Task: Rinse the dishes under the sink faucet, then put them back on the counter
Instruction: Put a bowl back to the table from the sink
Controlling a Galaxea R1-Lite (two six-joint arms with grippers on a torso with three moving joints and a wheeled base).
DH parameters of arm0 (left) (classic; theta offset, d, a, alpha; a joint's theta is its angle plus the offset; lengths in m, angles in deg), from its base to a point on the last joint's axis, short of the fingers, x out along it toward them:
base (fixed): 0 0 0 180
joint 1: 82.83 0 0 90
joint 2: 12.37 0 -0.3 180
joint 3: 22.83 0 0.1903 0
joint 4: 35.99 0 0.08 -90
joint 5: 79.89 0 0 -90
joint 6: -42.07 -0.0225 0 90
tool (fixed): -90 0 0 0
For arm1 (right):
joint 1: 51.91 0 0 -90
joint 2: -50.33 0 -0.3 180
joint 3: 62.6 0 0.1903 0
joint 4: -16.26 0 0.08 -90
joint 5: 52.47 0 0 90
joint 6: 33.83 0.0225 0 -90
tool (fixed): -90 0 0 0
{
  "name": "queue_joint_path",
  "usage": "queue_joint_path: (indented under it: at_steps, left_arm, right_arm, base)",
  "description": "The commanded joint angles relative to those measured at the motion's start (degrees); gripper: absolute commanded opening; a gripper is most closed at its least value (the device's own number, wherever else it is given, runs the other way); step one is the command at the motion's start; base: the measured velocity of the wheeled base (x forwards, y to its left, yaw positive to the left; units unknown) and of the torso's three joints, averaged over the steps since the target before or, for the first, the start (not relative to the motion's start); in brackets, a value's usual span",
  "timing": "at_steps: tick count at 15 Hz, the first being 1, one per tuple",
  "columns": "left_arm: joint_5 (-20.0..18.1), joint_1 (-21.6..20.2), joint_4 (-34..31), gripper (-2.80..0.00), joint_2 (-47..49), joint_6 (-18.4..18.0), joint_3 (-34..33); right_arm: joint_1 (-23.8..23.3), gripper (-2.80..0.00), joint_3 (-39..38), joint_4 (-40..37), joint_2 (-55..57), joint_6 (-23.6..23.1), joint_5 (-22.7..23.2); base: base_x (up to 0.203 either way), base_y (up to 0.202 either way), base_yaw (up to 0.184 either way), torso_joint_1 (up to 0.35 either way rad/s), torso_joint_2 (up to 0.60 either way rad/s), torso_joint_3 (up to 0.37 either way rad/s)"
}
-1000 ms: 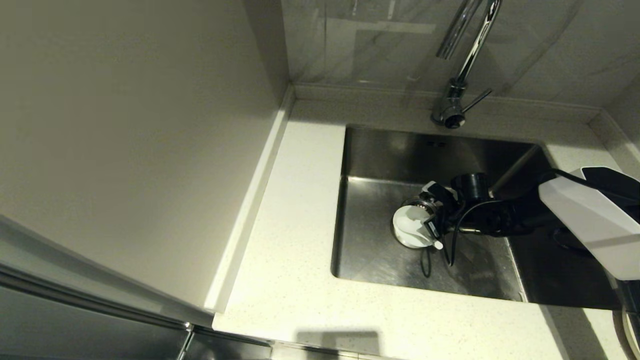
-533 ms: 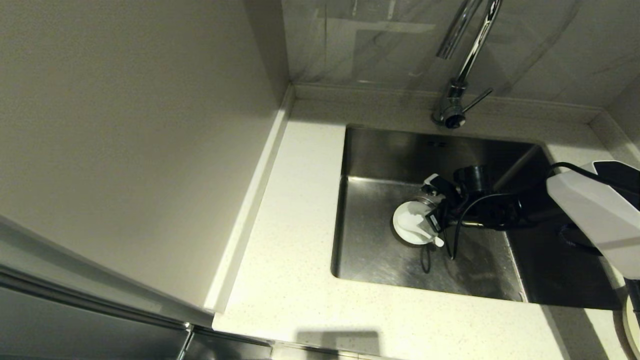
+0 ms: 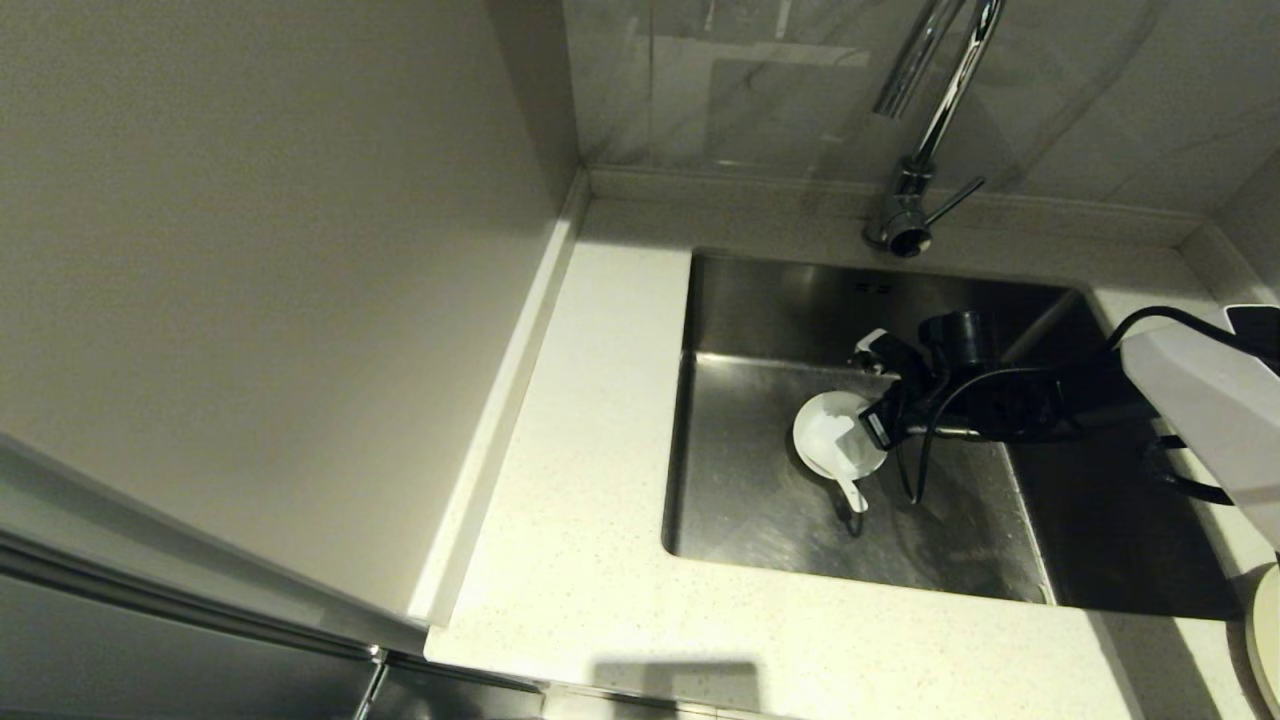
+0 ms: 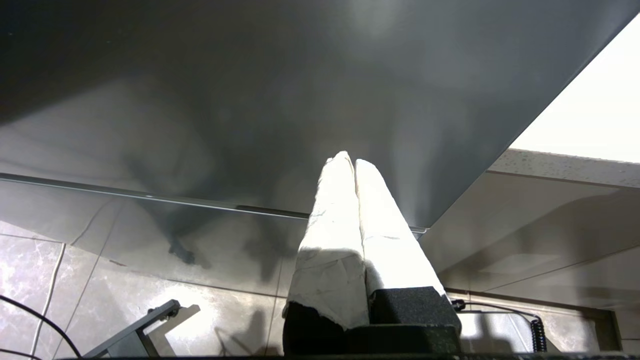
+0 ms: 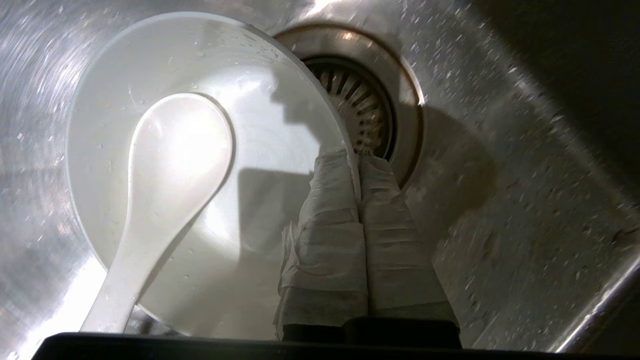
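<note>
My right end effector [image 5: 356, 165] is pinched shut on the bowl [image 5: 200, 165] rim beside the drain [image 5: 365, 105]; spoon [image 5: 165, 185] inside. Faucet [image 3: 925, 130] dry; return to surface [image 3: 600, 420] pending. Left end effector [image 4: 352, 167] closed, empty.

Left hand [image 4: 354, 165]: two white tape-wrapped fingers [image 4: 332, 240] pressed together, nothing between them, pointing at a dark flat panel [image 4: 250, 90]. Beyond it, a speckled bench edge [image 4: 560, 162]. Marbled tile floor [image 4: 60, 280] visible, with a grey metal bracket [image 4: 145, 330], possibly a stand, and a coiled cable [image 4: 537, 327].

White bowl [image 3: 835, 436], spoon [image 5: 160, 200] inside, in sink [image 3: 760, 500]
</note>
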Motion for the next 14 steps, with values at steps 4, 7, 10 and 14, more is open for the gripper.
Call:
queue_joint_path:
  at_steps: [4, 7, 10, 14]
  left_arm:
    - [0.0, 0.0, 0.0, -2.80, -0.2, 0.0, 0.0]
    - [0.0, 0.0, 0.0, -2.80, -0.2, 0.0, 0.0]
    - [0.0, 0.0, 0.0, -2.80, -0.2, 0.0, 0.0]
    - [0.0, 0.0, 0.0, -2.80, -0.2, 0.0, 0.0]
  right_arm:
    - [-0.3, -2.80, 0.1, -4.3, -1.0, -0.3, 0.0]
    - [-0.2, -2.80, 1.0, -7.9, -1.9, -0.1, 0.4]
    - [-0.2, -2.80, 3.9, -10.3, -2.3, 1.6, 0.5]
    - [-0.6, -2.80, 8.6, -10.5, -2.3, 2.6, -0.1]
  base:
    - [0.000, 0.000, 0.000, 0.000, 0.00, 0.000]
    - [0.000, 0.000, 0.000, 0.000, 0.00, 0.000]
    - [0.000, 0.000, 0.000, 0.000, 0.00, 0.000]
    - [0.000, 0.000, 0.000, 0.000, 0.00, 0.000]
